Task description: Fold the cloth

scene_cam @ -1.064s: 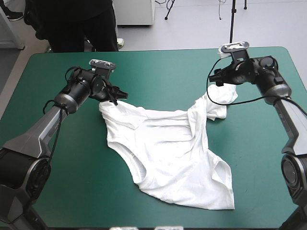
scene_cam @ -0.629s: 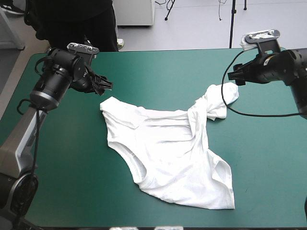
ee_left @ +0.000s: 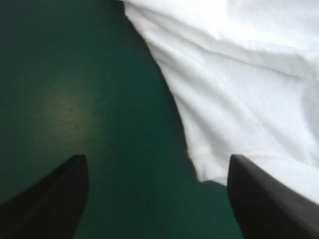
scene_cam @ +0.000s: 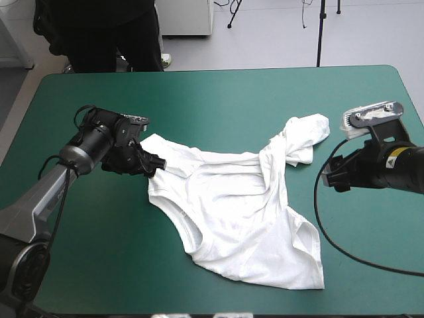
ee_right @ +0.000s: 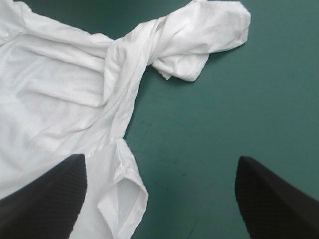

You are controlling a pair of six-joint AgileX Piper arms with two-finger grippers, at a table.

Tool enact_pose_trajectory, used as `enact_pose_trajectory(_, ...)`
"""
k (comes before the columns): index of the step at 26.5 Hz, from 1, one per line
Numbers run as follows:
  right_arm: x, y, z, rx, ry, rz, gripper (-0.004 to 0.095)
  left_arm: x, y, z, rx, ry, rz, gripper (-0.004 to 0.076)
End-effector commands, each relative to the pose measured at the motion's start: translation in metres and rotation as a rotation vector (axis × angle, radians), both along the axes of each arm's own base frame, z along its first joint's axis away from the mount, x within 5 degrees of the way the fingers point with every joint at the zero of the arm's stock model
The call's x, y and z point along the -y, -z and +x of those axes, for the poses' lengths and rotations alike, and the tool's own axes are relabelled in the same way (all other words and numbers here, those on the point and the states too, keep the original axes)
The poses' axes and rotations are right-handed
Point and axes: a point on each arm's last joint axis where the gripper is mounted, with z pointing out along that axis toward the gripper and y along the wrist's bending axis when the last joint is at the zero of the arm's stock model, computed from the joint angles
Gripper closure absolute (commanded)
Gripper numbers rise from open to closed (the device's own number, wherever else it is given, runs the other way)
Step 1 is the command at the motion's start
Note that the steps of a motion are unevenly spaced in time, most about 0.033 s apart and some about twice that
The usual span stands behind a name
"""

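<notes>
White T-shirt (scene_cam: 232, 212) crumpled on table (scene_cam: 218, 99), long axis far-left to near-right | left tool (scene_cam: 151, 163) open, far-left corner just ahead of its fingers (ee_left: 50, 199) | right tool (scene_cam: 331, 173) open, clear of twisted sleeve (scene_cam: 301, 136) | left nearer

White T-shirt (scene_cam: 238, 212) spread mostly flat mid-table, wrinkled, one sleeve bunched twd far right

T-shirt (scene_cam: 232, 212) on tabletop (scene_cam: 218, 99), frame centre, trailing to lower right; left end effector (scene_cam: 152, 164) centre-left, at its upper-left edge; right end effector (scene_cam: 331, 176) centre-right, apart.
</notes>
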Motion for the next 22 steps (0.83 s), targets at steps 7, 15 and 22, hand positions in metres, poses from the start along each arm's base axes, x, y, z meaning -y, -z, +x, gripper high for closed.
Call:
enact_pose_trajectory(7,0.001,0.025,-0.026,-0.045,-0.04,0.008,0.0142,0.019,0.042,0.024,-0.079,-0.005,-0.083,0.0164)
enact_pose_trajectory(15,-0.011,0.083,-0.025,-0.222,-0.118,-0.109,0.0142,0.023,0.052,0.027,-0.1,-0.009,-0.099,0.0329)
enact_pose_trajectory(22,-0.017,0.15,-0.021,-0.336,-0.145,-0.128,0.0144,0.024,0.051,0.032,-0.051,-0.008,-0.113,0.068)
